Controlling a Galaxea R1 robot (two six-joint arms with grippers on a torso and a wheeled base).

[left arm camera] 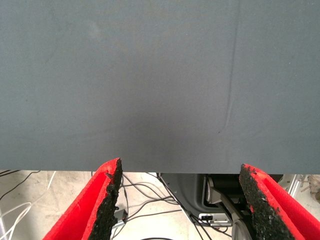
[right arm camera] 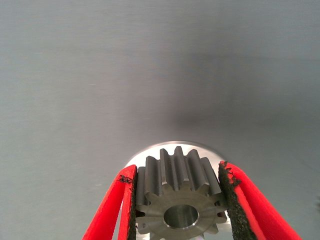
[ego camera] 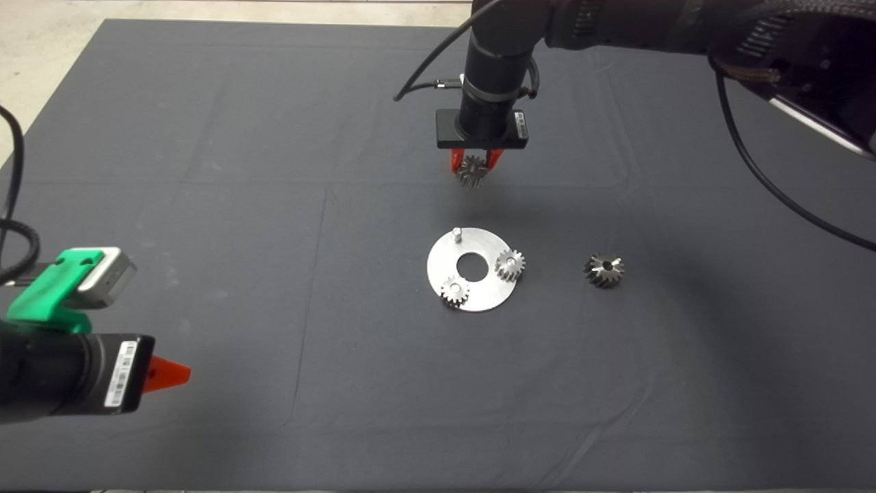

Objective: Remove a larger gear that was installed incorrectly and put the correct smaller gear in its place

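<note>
I see the dark mat covering the surface, with the right arm reaching in from two o'clock. Near the centre lies a round steel plate with a centre hole; two small gears sit on it at about three and seven o'clock, and a bare pin stands at eleven o'clock. The larger gear lies on the mat just beyond the plate's three o'clock side, apart from it. My right end effector hangs beyond the plate's twelve o'clock edge, its fingers clamped on the smaller gear. My left end effector waits at eight o'clock, fingers apart.
</note>
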